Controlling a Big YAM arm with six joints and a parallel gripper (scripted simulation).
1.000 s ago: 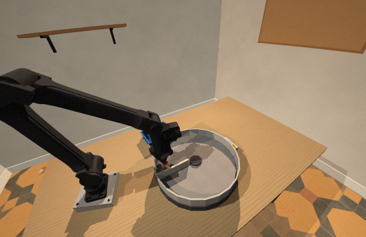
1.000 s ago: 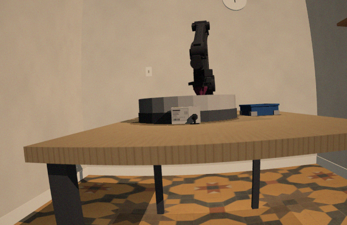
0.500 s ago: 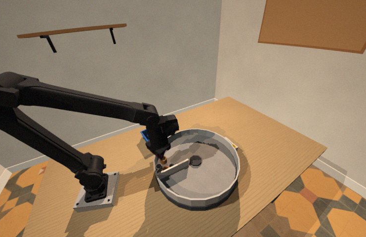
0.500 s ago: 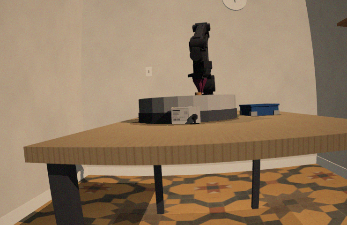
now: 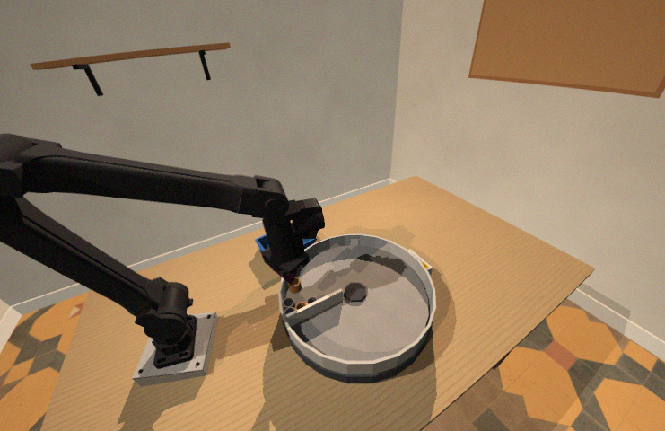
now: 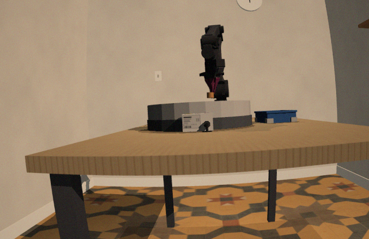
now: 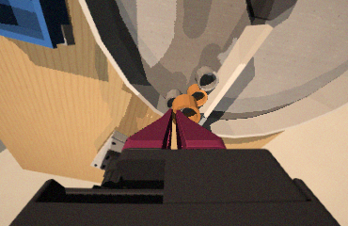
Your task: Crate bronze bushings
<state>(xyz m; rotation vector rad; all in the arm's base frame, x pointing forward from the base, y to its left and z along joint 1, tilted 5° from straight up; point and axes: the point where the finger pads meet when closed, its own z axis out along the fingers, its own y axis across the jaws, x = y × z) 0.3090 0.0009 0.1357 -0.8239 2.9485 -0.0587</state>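
Note:
My gripper [image 5: 293, 278] [image 6: 212, 91] [image 7: 174, 113] is shut on the wall of a bronze bushing [image 5: 295, 285] [image 6: 210, 95] [image 7: 183, 102], holding it above the turning table [image 5: 361, 366] [image 6: 227, 108] [image 7: 155, 30]. Another bronze bushing [image 5: 301, 305] [image 7: 194, 88] stands on the turning table against the divider. A steel bushing [image 5: 311, 300] [image 7: 200, 75] is beside it, also near the divider. One more steel bushing stands near the rim; one steel bushing [image 5: 288, 301] is dark in the top view. The blue crate [image 5: 262, 244] [image 6: 279, 117] [image 7: 42, 28] is beyond the turning table's rim; its inside is mostly hidden.
A pale divider [image 5: 319, 304] [image 7: 238, 71] runs from near the dark hub [image 5: 355, 292] to the raised rim. A white labelled box [image 6: 190, 122] stands against the turning table's outer side. The arm's base plate [image 5: 206, 350] is on the wooden table.

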